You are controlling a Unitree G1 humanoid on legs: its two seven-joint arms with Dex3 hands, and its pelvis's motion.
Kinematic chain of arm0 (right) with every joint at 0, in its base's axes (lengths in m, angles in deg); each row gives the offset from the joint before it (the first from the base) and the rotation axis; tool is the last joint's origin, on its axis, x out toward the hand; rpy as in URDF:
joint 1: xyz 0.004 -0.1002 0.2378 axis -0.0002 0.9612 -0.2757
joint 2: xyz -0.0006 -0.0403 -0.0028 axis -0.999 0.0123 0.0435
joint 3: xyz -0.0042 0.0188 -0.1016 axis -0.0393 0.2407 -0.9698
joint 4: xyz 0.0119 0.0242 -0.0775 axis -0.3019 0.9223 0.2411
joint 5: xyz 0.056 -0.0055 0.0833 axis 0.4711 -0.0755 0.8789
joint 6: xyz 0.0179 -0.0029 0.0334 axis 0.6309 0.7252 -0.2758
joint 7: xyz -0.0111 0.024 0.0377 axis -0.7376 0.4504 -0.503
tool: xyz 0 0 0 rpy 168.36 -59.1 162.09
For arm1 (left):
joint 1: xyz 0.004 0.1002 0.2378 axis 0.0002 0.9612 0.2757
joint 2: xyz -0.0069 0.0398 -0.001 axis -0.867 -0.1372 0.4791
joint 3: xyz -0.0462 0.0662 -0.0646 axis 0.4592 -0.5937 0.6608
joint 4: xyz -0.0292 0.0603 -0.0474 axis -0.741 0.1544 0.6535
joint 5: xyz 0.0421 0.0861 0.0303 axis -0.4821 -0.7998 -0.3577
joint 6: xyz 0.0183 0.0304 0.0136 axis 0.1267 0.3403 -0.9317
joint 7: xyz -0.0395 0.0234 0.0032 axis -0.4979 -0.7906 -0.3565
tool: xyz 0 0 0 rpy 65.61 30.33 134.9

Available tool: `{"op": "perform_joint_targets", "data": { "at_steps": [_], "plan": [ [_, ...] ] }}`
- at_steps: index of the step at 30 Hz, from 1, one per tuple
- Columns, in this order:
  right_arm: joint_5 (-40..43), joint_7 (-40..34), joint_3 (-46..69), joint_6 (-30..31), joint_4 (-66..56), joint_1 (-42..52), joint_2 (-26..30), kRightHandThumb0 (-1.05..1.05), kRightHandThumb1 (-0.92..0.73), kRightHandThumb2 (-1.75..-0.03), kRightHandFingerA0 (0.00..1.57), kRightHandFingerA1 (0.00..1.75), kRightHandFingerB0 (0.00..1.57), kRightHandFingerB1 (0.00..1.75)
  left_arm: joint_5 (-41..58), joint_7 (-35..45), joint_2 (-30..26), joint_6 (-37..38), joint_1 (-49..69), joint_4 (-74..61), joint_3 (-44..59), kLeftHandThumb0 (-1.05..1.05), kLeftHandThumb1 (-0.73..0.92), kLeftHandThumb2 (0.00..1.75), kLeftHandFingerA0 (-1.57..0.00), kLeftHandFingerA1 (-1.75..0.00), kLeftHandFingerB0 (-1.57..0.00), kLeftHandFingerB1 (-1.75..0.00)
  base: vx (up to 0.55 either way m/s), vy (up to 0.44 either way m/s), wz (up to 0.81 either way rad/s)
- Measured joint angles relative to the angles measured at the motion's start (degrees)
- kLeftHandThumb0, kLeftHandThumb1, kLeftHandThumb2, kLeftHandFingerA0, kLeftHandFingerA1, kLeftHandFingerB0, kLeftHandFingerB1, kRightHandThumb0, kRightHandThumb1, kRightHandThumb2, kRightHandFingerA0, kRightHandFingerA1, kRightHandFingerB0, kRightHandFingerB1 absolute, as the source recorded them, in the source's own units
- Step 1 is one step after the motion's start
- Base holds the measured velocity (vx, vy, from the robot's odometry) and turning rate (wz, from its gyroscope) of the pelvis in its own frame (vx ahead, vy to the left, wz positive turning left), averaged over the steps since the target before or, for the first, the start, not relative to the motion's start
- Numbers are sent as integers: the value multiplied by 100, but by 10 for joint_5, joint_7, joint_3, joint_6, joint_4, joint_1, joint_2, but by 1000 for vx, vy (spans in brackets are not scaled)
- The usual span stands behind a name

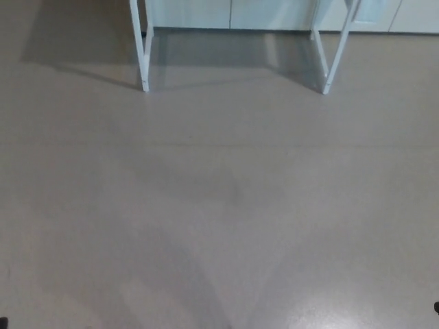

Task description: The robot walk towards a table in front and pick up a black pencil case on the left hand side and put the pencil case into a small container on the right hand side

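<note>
Only the table's white legs show in the head view, the left legs (144, 48) and the right legs (333, 55) at the top of the picture. The tabletop is cut off above the frame, so the black pencil case and the small container are out of sight. Neither of my hands shows. A tiny dark speck sits at each bottom corner, too small to identify.
Grey-beige floor (219, 205) fills the picture between me and the table. The base of white cabinets (274, 14) runs behind the table legs along the top edge. The table casts a shadow on the floor beneath it.
</note>
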Motion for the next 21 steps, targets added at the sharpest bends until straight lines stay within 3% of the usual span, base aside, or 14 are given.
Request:
{"op": "perform_joint_targets", "data": {
  "at_steps": [7, 8, 10, 14, 15, 16, 18, 19, 20, 21],
  "plan": [
    [1, 0, -1, -3, 3, -2, 0, -71, -40, -54, 84, 62, 51, 53, 0, 0, 2, 0, 6, -14, 0, -20, 47, 54, -36, -37, -28, -32, 228, -85, 9],
    [1, 1, -1, -3, 3, -2, 0, -75, -30, -74, 81, 67, 47, 58, 0, 0, 3, 0, 6, -14, 0, -17, 46, 53, -38, -38, -30, -34, 214, -218, 6],
    [2, 0, -1, -2, 5, -3, 2, -76, -31, -75, 81, 65, 46, 56, 1, -1, 7, -1, 7, -17, 1, -20, 47, 54, -37, -38, -29, -33, 257, -192, -17],
    [1, -2, -3, -4, 5, -9, 8, -72, -31, -74, 82, 63, 47, 55, 0, -2, 10, 0, 0, -21, -4, -18, 48, 54, -37, -38, -29, -33, 428, -79, 14],
    [1, -2, -3, -4, 5, -11, 9, -69, -40, -54, 87, 59, 51, 51, 0, -1, 10, 0, -1, -21, -4, -18, 49, 54, -35, -37, -29, -33, 287, -133, 5],
    [2, -3, -3, -4, 5, -11, 9, -70, -30, -73, 86, 64, 48, 57, 0, -1, 10, 0, -1, -21, -4, -19, 47, 54, -36, -38, -30, -33, 236, -123, -6],
    [3, -2, -1, -4, 6, -11, 9, -70, -30, -72, 86, 64, 48, 57, 0, -1, 10, -1, 1, -25, -4, -15, 48, 54, -35, -39, -30, -34, 169, -78, -6],
    [3, -2, 0, -4, 7, -11, 9, -73, -34, -57, 87, 60, 51, 52, 1, -1, 10, -1, 1, -26, -3, -22, 47, 55, -36, -40, -31, -35, 157, -31, -8],
    [4, -2, 0, -4, 8, -11, 9, -70, -39, -53, 85, 60, 50, 51, 1, 0, 10, -1, 1, -26, -3, -22, 47, 55, -35, -40, -30, -35, 203, 17, -11],
    [4, -2, 0, -4, 9, -11, 9, -71, -31, -75, 80, 66, 45, 56, 1, 0, 10, -1, 2, -26, -3, -21, 47, 54, -36, -38, -28, -33, 233, 64, -17]
  ]
}}
